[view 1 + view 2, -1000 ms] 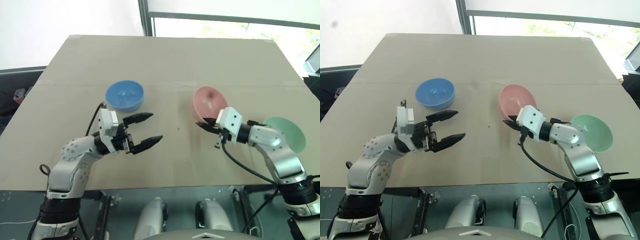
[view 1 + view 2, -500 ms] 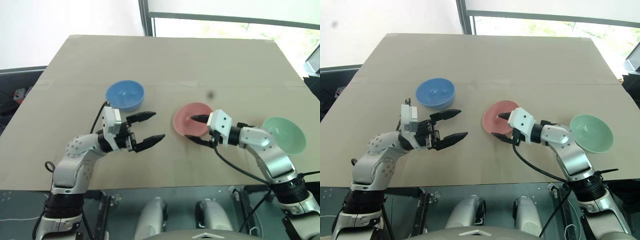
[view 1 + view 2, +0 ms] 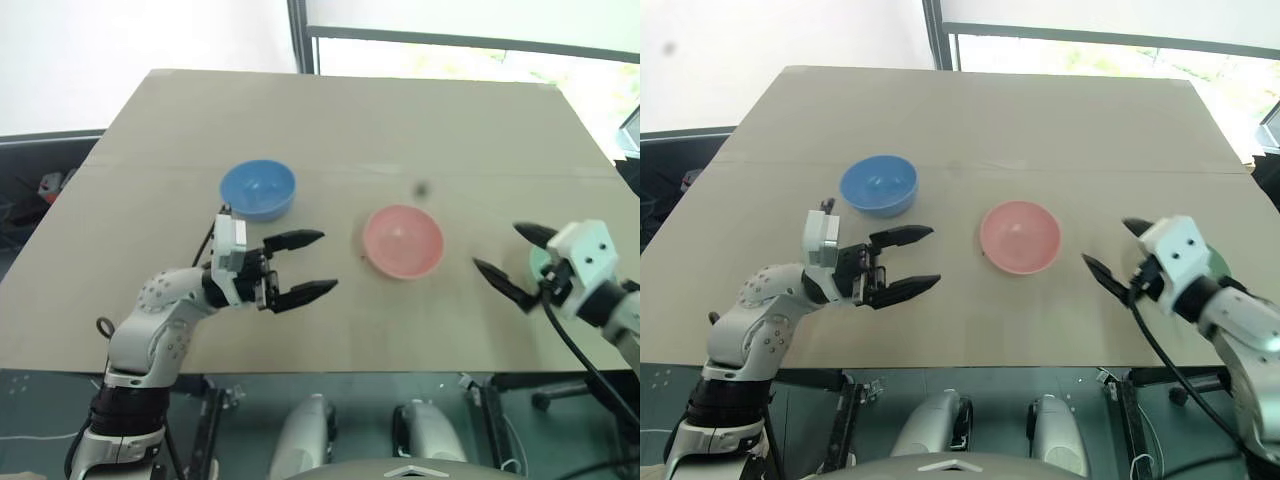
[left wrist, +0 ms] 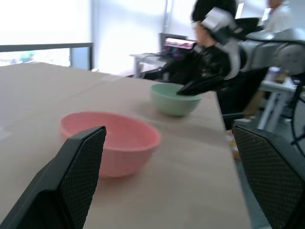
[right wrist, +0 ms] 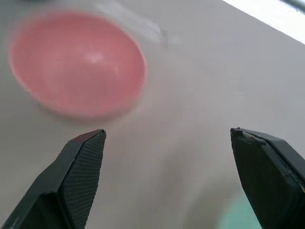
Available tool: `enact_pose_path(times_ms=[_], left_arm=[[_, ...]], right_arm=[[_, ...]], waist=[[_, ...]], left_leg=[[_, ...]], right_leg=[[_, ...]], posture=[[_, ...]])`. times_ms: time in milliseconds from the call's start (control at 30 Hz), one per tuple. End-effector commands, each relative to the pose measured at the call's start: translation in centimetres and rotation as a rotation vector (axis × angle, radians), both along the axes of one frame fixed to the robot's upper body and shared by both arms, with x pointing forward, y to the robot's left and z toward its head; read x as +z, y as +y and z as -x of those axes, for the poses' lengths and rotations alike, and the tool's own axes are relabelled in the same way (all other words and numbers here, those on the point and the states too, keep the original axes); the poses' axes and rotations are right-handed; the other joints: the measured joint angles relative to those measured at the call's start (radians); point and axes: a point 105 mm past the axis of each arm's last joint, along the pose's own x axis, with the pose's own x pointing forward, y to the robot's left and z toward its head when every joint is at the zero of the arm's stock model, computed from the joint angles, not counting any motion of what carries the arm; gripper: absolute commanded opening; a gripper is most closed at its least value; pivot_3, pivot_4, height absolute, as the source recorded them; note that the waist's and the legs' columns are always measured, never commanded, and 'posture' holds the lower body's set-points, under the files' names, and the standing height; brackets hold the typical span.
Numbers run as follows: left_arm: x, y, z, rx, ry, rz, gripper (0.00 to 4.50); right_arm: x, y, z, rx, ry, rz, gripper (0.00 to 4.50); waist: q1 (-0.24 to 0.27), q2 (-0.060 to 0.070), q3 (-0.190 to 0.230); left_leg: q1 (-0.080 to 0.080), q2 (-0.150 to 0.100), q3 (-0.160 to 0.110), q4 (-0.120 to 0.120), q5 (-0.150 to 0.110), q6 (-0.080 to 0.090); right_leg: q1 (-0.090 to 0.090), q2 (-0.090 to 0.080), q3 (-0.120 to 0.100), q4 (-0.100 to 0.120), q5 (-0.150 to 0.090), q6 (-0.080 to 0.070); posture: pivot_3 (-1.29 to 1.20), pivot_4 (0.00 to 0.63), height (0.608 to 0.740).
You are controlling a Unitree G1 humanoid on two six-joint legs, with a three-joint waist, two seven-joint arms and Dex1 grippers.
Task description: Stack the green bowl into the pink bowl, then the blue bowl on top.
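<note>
- Brown cardboard covered the table [image 3: 400, 130], bright windows behind it; no readable writing or brand showed anywhere.
- Pink bowl [image 3: 403, 241] sat upright mid-table, nothing inside it.
- Blue bowl [image 3: 258, 190] stood off toward the left, apart from the pink one.
- Green bowl [image 4: 175, 98] rested near the right edge, mostly hidden behind the right gripper [image 3: 507, 260].
- Right gripper's fingers were spread wide, holding nothing, beside the pink bowl.
- Left gripper [image 3: 306, 264] hovered with its fingers apart too, empty, pointing toward the pink bowl.

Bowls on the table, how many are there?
3. The blue bowl sits on the robot's left, the pink bowl in the middle, and the green bowl on the right, mostly hidden behind the right gripper.
</note>
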Motion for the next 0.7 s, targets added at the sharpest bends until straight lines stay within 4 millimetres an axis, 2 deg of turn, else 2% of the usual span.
enact_pose_path(times_ms=[33,100,200,367,500,533,600,700], left_arm=[[1.1,-0.8,0.6,-0.139,-0.031,0.002,4.5],[1.1,-1.2,0.6,-0.176,-0.043,-0.014,4.5],[1.4,-1.5,0.3,-0.19,-0.069,-0.027,4.5],[1.4,-1.3,0.0,-0.165,-0.083,-0.054,4.5],[1.2,-1.0,-0.1,-0.116,-0.085,-0.06,4.5],[1.1,-0.8,-0.1,-0.102,-0.082,-0.058,4.5],[0.9,-0.6,-0.2,-0.065,-0.081,-0.062,4.5],[0.5,0.0,-0.8,0.007,-0.055,-0.045,4.5]], right_arm=[[-1.0,-2.2,0.0,-0.139,0.035,0.017,4.38],[-2.1,-2.9,-0.6,-0.191,0.052,-0.007,4.38],[-3.2,-3.8,-1.7,-0.213,0.056,0.009,3.64],[-2.9,-4.1,-3.1,-0.207,0.015,0.023,1.9],[-2.3,-3.8,-3.5,-0.179,-0.011,0.039,0.07],[-1.9,-3.4,-3.5,-0.16,-0.025,0.041,0.02],[-0.6,-1.6,-3.5,-0.053,-0.077,0.03,0.02],[3.4,6.7,-2.3,0.323,-0.188,-0.149,0.02]], waist=[[-0.006,0.0,0.0],[-0.008,0.0,0.0],[-0.005,-0.001,-0.001],[-0.002,-0.001,-0.001],[-0.001,0.0,-0.001],[-0.001,0.0,-0.001],[-0.001,0.0,-0.001],[-0.01,0.001,0.0]], left_leg=[[0.001,0.0,0.001,0.0,0.0,0.0],[0.003,0.0,0.002,0.0,0.0,0.0],[0.003,0.0,0.002,0.0,-0.002,0.004],[0.001,0.0,0.002,0.0,-0.001,0.001],[-0.001,0.0,0.002,0.0,-0.001,0.001],[-0.001,0.0,0.002,0.0,-0.001,0.001],[-0.001,0.0,0.002,0.0,-0.001,0.001],[0.0,0.001,0.002,0.0,-0.001,0.001]], right_leg=[[0.0,0.0,0.001,0.0,0.0,0.0],[0.001,0.001,0.003,0.0,0.0,0.0],[0.001,0.002,0.004,0.0,0.0,0.0],[-0.001,0.001,0.004,-0.001,0.0,0.0],[-0.001,0.001,0.003,-0.002,0.0,0.0],[-0.001,0.001,0.003,-0.002,0.0,0.0],[-0.001,0.001,0.003,-0.002,0.0,0.0],[-0.001,0.001,0.004,-0.001,0.0,0.001]], posture=[[0.0,0.15,0.74],[0.0,0.15,0.74],[0.0,0.15,0.74],[0.0,0.15,0.74],[0.0,0.15,0.74],[0.0,0.15,0.74],[0.0,0.15,0.74],[0.0,0.15,0.74]])
